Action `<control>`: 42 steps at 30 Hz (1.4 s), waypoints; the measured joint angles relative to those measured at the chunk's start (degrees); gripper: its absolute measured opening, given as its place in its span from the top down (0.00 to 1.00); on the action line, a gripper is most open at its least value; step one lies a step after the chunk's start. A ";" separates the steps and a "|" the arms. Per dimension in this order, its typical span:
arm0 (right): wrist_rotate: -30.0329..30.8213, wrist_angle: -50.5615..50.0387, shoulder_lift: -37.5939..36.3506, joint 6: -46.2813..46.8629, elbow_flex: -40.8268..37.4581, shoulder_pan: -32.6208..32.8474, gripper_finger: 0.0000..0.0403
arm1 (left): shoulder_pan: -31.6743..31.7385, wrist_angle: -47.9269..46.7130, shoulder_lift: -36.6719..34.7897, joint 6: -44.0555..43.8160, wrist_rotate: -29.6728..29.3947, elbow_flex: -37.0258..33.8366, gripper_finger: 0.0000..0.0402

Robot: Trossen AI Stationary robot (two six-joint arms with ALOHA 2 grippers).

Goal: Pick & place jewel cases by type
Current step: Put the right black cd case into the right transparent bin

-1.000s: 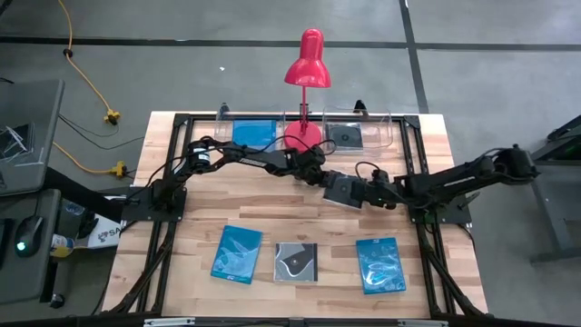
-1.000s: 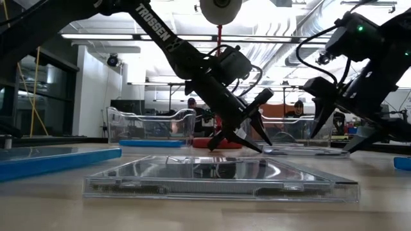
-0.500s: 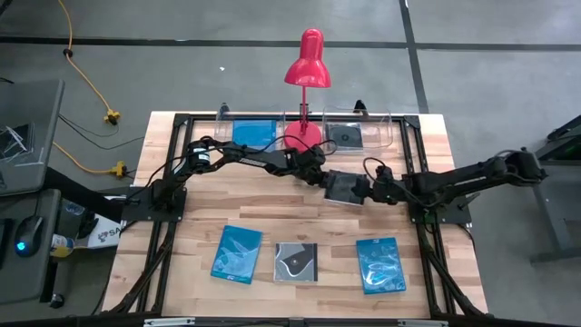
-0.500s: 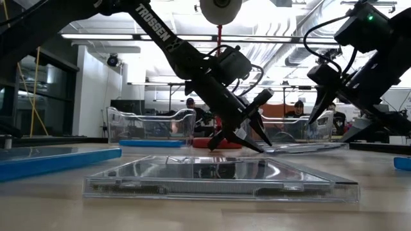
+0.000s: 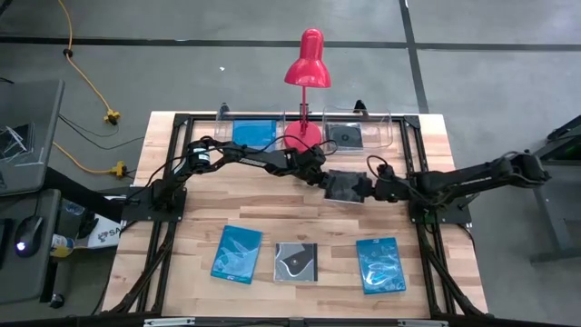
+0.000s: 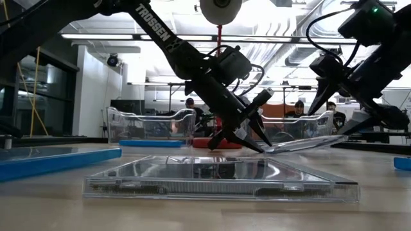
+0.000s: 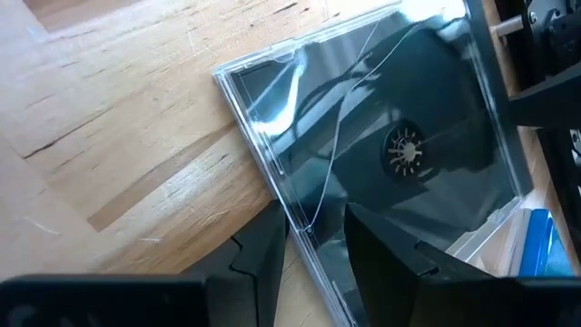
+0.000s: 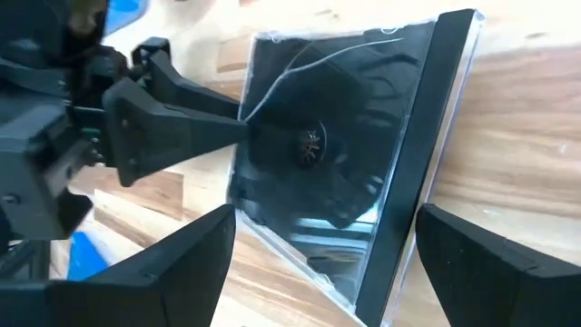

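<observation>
The dark case (image 5: 346,186) lies mid-worktop (image 5: 272,204), tilted, one edge near the part-open left claw (image 7: 313,238). Its opposite edge sits between the wide-open fingers of the right claw (image 8: 322,245), which grips the case.

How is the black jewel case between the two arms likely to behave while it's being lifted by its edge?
Probably stiff: the black jewel case stays flat though tilted in the low view. Likely slippery, given its glossy clear cover. The right end effector holds only one end, so it may pivot.

Six jewel cases — one black case (image 5: 345,187) tilted mid-table, others flat.
</observation>
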 joint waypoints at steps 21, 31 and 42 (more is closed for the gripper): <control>1.56 1.51 -10.05 -3.63 0.78 -0.09 0.23 | 0.00 0.70 0.00 -0.04 0.60 -0.02 0.70; 0.38 -1.48 -9.61 -3.37 0.46 -0.04 0.23 | -0.07 0.75 0.00 0.00 0.11 0.00 0.70; 2.39 3.80 -9.84 -5.57 0.44 -0.04 0.23 | -0.07 0.66 0.00 -0.05 0.11 0.02 0.70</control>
